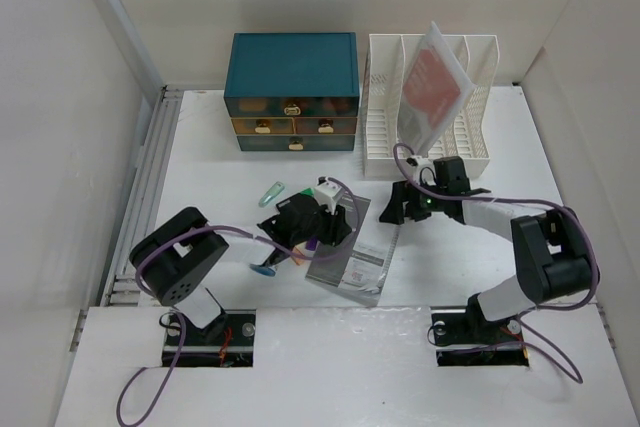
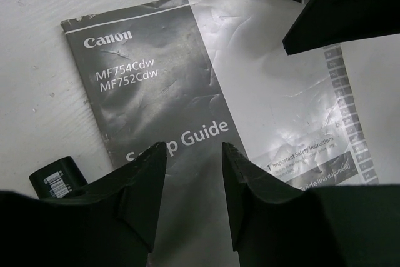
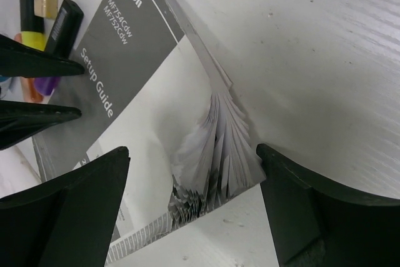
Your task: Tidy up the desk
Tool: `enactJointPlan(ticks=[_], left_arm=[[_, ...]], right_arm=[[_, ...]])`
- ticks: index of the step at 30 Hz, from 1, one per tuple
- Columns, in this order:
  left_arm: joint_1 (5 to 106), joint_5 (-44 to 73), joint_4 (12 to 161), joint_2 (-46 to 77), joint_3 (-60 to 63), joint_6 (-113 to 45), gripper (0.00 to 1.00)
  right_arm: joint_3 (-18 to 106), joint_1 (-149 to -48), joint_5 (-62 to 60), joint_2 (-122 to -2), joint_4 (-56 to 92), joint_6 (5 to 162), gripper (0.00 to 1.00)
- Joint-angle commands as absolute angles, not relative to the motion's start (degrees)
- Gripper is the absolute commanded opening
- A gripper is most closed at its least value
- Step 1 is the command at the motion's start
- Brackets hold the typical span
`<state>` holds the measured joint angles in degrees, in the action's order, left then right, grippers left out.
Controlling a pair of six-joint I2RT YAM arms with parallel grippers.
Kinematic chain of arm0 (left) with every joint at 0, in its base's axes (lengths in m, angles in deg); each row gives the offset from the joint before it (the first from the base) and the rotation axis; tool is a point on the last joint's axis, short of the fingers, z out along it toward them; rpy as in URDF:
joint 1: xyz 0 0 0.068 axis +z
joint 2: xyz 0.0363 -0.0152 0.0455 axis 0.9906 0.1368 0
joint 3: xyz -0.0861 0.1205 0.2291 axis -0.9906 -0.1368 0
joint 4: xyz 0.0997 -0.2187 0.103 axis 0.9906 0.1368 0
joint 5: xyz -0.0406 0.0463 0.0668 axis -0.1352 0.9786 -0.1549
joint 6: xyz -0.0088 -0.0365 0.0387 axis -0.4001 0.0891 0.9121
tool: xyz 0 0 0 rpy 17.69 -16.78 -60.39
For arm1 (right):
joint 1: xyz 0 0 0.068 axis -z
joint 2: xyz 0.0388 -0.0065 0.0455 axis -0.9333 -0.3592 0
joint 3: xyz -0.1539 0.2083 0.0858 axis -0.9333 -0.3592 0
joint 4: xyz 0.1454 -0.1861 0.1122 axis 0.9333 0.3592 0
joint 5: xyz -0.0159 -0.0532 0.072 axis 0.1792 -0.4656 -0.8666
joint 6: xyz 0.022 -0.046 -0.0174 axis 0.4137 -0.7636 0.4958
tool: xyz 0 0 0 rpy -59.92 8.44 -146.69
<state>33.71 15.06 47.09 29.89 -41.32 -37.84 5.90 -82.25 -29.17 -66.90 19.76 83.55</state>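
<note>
1. The Canon setup guide [image 1: 365,262] lies flat on the table [image 1: 200,167], mid-desk, between the two arms. The white file rack [image 1: 380,137] stands well behind it.
2. Left gripper [image 2: 194,151]: jaws apart, low over the grey cover, holding nothing.
3. Right gripper [image 3: 192,151]: jaws wide apart, straddling the corner where the pages [image 3: 215,148] fan up off the table. It is not closed on anything.
4. Handling, my guess: a light, thin, floppy booklet. The cover is glossy and creased, so probably slick against the pads, and it would sag if lifted by one corner.
5. The best hold looks like the raised, fanned edge, the one spot a finger can slip under. Pinch the whole stack, or loose leaves will splay.
6. A black marker [image 3: 62,23] lies just beside the cover's edge and could get nudged.
</note>
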Motion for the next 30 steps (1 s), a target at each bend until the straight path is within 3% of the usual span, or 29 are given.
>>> enactJointPlan(ticks=[1, 6, 12, 16, 17, 21, 26, 30], left_arm=[[33.44, 13.62, 44.45, 30.92, -38.66, -37.27, 0.37], [33.44, 12.57, 44.45, 32.07, -38.13, -37.27, 0.31], [33.44, 11.43, 44.45, 34.44, -36.20, -36.74, 0.29], [33.44, 10.90, 44.45, 35.58, -34.88, -36.74, 0.29], [33.44, 10.29, 44.45, 36.19, -34.87, -36.74, 0.29], [33.44, 10.28, 44.45, 37.42, -34.26, -36.21, 0.27], [33.44, 10.28, 44.45, 37.43, -33.73, -36.21, 0.27], [33.44, 10.28, 45.06, 35.85, -33.12, -35.08, 0.30]], right_arm=[[5.82, -83.18, -30.67, -69.54, 20.18, 84.24, 0.87], [6.96, -84.33, -34.26, -70.16, 20.18, 84.24, 0.86], [7.49, -86.09, -35.94, -70.16, 20.18, 84.24, 0.77], [7.49, -86.62, -35.94, -68.40, 20.18, 83.71, 0.59], [7.49, -86.62, -35.94, -67.88, 20.18, 83.71, 0.46], [7.49, -86.62, -34.89, -66.65, 20.18, 83.71, 0.19], [8.02, -84.43, -34.89, -64.45, 20.18, 83.71, 0.00], [9.25, -83.01, -33.40, -61.20, 21.84, 81.87, 0.00]])
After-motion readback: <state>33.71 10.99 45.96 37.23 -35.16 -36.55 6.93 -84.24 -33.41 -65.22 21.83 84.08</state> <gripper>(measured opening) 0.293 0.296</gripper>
